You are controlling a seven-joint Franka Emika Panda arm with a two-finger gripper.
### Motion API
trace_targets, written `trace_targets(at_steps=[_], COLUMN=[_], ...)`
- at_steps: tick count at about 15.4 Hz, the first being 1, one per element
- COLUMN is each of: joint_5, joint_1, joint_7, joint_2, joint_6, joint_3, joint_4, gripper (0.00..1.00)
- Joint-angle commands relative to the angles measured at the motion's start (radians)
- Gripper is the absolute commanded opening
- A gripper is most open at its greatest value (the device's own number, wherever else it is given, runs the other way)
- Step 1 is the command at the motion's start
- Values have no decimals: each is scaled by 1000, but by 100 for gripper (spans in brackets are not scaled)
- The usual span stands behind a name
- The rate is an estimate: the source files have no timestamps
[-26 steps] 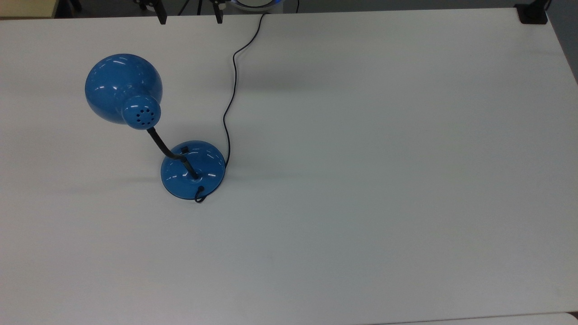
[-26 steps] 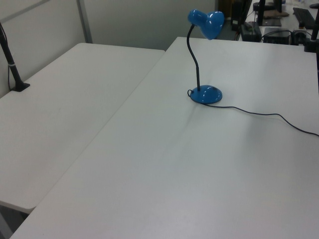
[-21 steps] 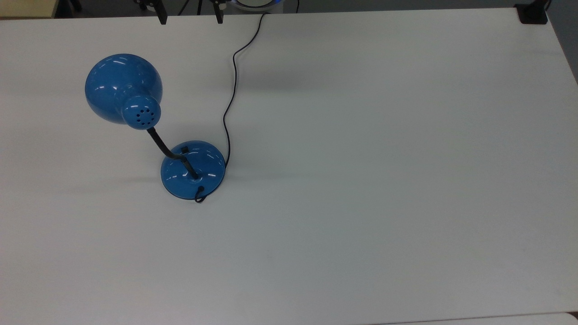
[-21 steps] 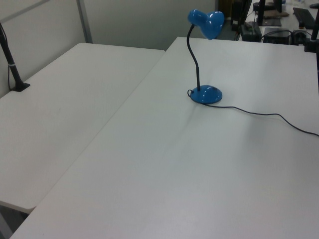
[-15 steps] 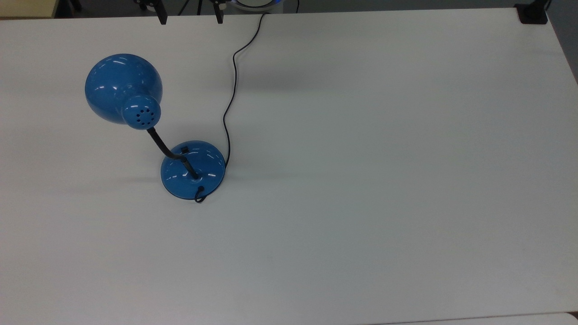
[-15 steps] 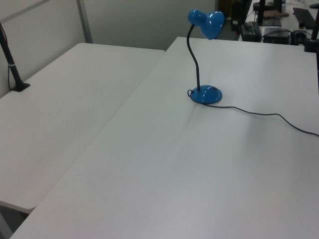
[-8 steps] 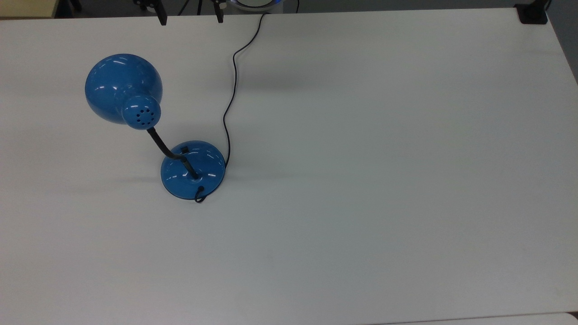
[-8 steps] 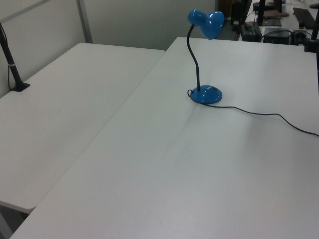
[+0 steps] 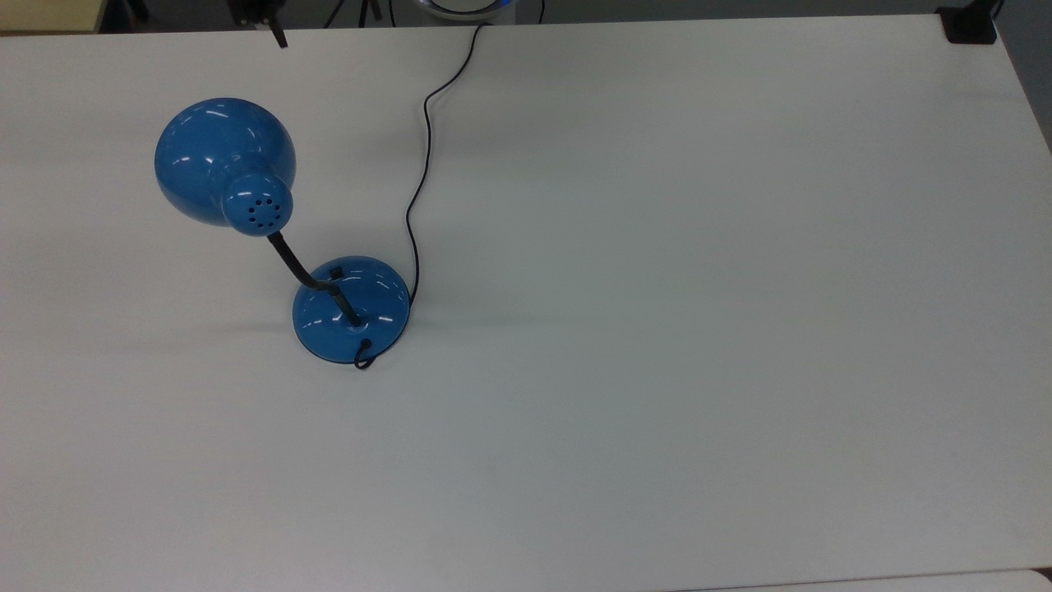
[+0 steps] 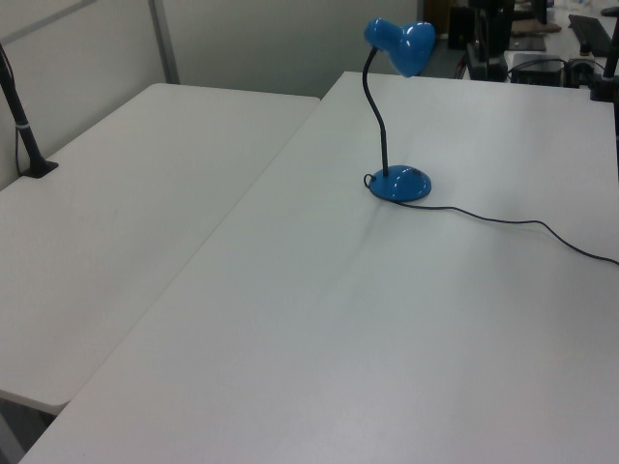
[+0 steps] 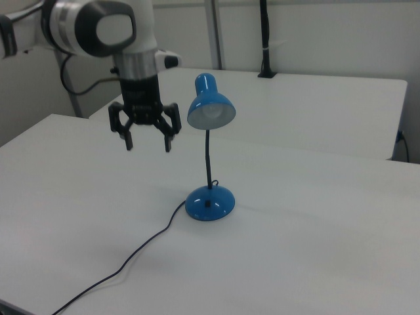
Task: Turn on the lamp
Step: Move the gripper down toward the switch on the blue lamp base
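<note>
The lamp stands on the white table, with a glossy blue dome shade, a black gooseneck and a round blue base. A small black switch sits on the base's rim toward the shade. In the right view my gripper hangs open and empty in the air, to the right view's left of the shade and well above the base. One fingertip shows at the top view's upper edge. The lamp also appears in the left view.
The black cord runs from the base to the table's far edge in the top view. A black clamp sits on the top view's upper right corner. A second white table adjoins this one, with a black post on it.
My gripper has shifted toward the top view's left: two fingertips showed at the upper edge before, one shows now, further left. The lamp has not moved.
</note>
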Motion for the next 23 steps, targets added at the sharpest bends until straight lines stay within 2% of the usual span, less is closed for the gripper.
trace_targets(at_steps=[1, 4, 5, 6, 8, 10, 13, 18, 20, 23], joint_5=[-20, -11, -5, 7, 56, 76, 164, 225, 289, 325], joint_1=[-15, -47, -58, -61, -90, -100, -110, -106, -100, -97], joint_7=[-22, -6, 0, 5, 2, -2, 2, 11, 11, 9], joint_2=[-42, -39, -34, -26, -8, 18, 76, 165, 205, 216], joint_6=[193, 336, 371, 412, 513, 628, 831, 960, 1020, 1045], joint_3=[1, 1, 1, 1, -6, -6, -6, -5, 0, 1], joint_4=[-179, -263, -285, -300, -339, -378, -425, -423, -420, -417], gripper=[65, 14, 3, 0, 0, 0, 0, 0, 0, 0])
